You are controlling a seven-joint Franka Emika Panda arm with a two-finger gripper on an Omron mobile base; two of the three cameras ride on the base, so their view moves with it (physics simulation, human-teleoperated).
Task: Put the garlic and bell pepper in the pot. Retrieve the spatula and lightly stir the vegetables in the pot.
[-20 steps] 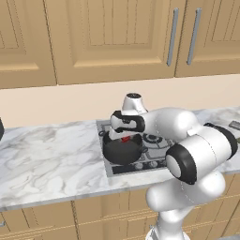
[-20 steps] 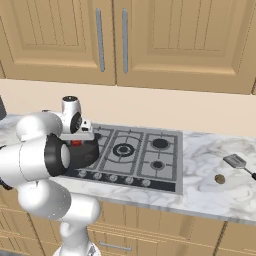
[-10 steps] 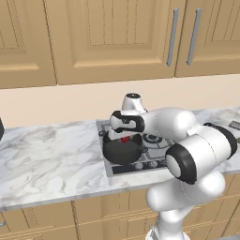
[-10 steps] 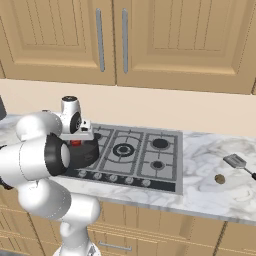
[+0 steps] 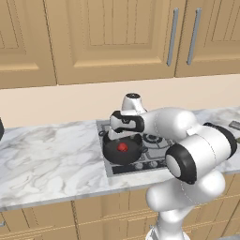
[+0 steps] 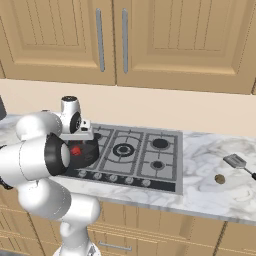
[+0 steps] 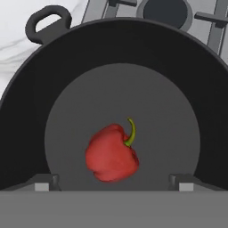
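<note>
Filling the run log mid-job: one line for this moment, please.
gripper: open, above pot | bell pepper: on pot floor, released | spatula: on counter right of stove, untouched

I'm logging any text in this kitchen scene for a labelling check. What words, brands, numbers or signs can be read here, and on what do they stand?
None can be read.
The pot, the bell pepper, the stove, its knobs and the cabinet doors carry no visible lettering.
The spatula is too small to show any mark.
</note>
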